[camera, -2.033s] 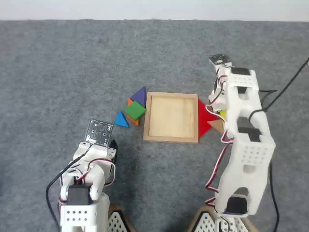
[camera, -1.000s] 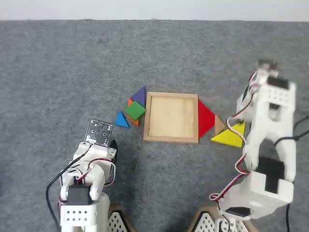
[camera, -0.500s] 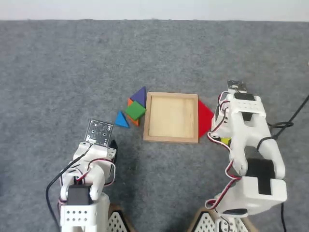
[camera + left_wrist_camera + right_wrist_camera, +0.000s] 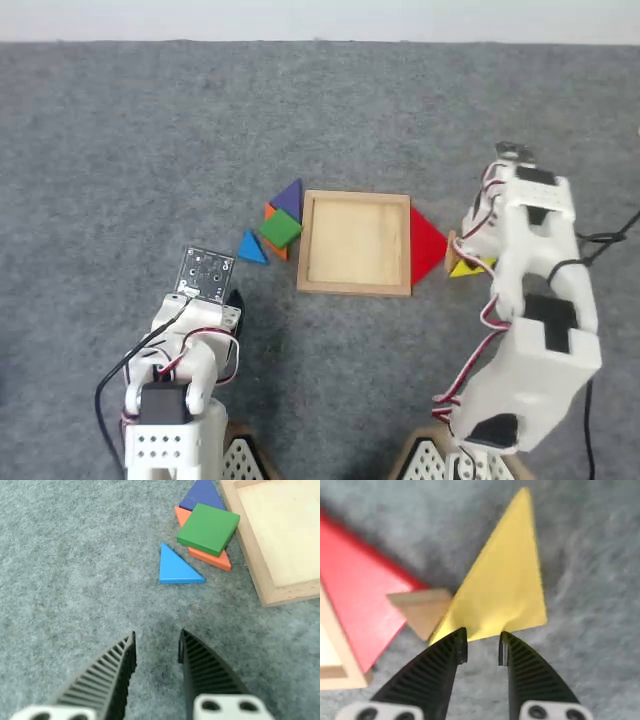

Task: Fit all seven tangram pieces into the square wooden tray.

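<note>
The square wooden tray lies mid-table with nothing in it. Off its left side sit a purple triangle, a green square resting on an orange piece, and a blue triangle. A red triangle, a small wooden triangle and a yellow triangle lie at its right. My right gripper is open, tips at the edge of the yellow triangle. My left gripper is open over bare carpet, short of the blue triangle.
Grey carpet covers the table. The right arm stands over the area right of the tray and hides part of the yellow triangle. The left arm sits near the front left. The tray's right side touches the red triangle.
The right arm swung out to the right, came back over the yellow triangle, then shifted slightly right. The left arm has stayed still.
</note>
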{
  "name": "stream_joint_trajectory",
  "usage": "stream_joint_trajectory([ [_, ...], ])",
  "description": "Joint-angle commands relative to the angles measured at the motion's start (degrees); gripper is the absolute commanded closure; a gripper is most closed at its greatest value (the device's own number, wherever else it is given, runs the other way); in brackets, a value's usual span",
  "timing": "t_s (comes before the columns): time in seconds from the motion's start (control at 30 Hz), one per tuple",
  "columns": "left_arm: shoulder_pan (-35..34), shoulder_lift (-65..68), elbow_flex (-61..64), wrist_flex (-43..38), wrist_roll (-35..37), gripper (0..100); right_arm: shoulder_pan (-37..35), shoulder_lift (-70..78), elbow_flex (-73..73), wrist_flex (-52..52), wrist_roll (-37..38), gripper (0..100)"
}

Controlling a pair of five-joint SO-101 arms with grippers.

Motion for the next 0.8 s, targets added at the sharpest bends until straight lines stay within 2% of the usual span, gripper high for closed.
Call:
stream_joint_trajectory([
  [0.0, -0.4, -1.0, -0.7, 0.2, 0.5, 86, 4.3, 2.2, -4.8, 0.3, 3.0, 86.4],
  [0.23, -0.4, -1.0, -0.7, 0.2, 0.5, 86, 9.8, 2.2, -13.1, 3.8, 4.2, 86.1],
  [0.4, -0.4, -1.0, -0.7, 0.2, 0.5, 86, 4.2, 1.8, -17.7, 10.3, 1.6, 86.1],
  [0.63, -0.4, -1.0, -0.7, 0.2, 0.5, 86, -3.5, 2.0, -19.7, 11.0, -4.6, 85.7],
  [0.77, -0.4, -1.0, -0.7, 0.2, 0.5, 86, -3.4, 3.5, -19.7, 10.2, -7.3, 74.5],
])
